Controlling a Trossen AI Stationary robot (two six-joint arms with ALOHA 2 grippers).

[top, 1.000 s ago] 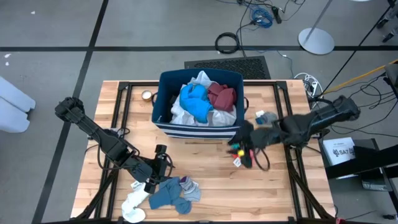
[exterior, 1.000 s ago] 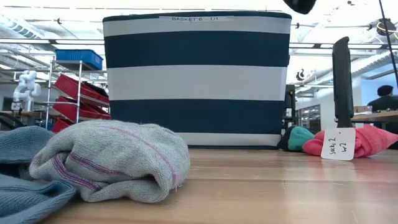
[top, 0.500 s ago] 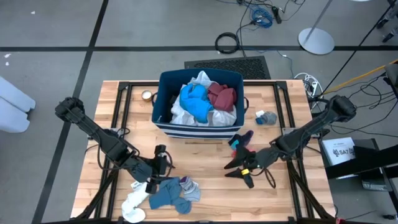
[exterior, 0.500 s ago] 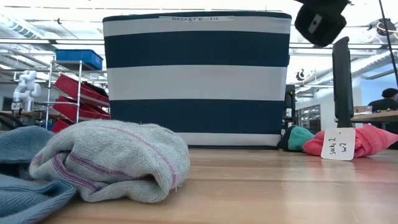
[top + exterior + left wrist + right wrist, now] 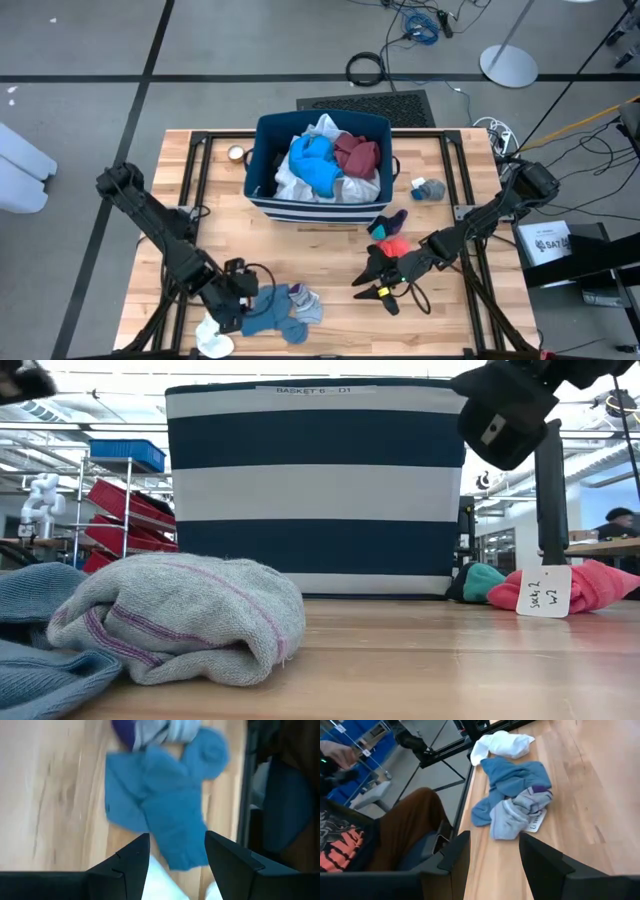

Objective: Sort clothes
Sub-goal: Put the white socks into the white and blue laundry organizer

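Observation:
A pile of socks lies at the table's near left: a white sock (image 5: 212,333), a grey-blue sock (image 5: 265,315) and a grey sock with purple stripes (image 5: 305,303). My left gripper (image 5: 243,300) hovers open right above the grey-blue sock (image 5: 170,820), touching nothing. My right gripper (image 5: 368,285) is open and empty over bare wood, its wrist view facing the pile (image 5: 512,790). A red-pink sock (image 5: 393,246) and a dark teal sock (image 5: 386,223) lie near the bin's right corner. The navy striped bin (image 5: 320,160) holds white, teal-blue and maroon garments.
A small grey sock (image 5: 428,188) lies at the far right. A roll of tape (image 5: 237,153) sits left of the bin. A paper tag (image 5: 545,592) stands by the red-pink sock (image 5: 590,585). A seated person (image 5: 395,835) shows beyond the table's near edge. Bare wood lies between the two grippers.
My right gripper has swung from beside the bin's right corner toward the near edge and the left, and come lower. My left gripper has gone toward the near edge, over the sock pile. The socks have stayed where they were.

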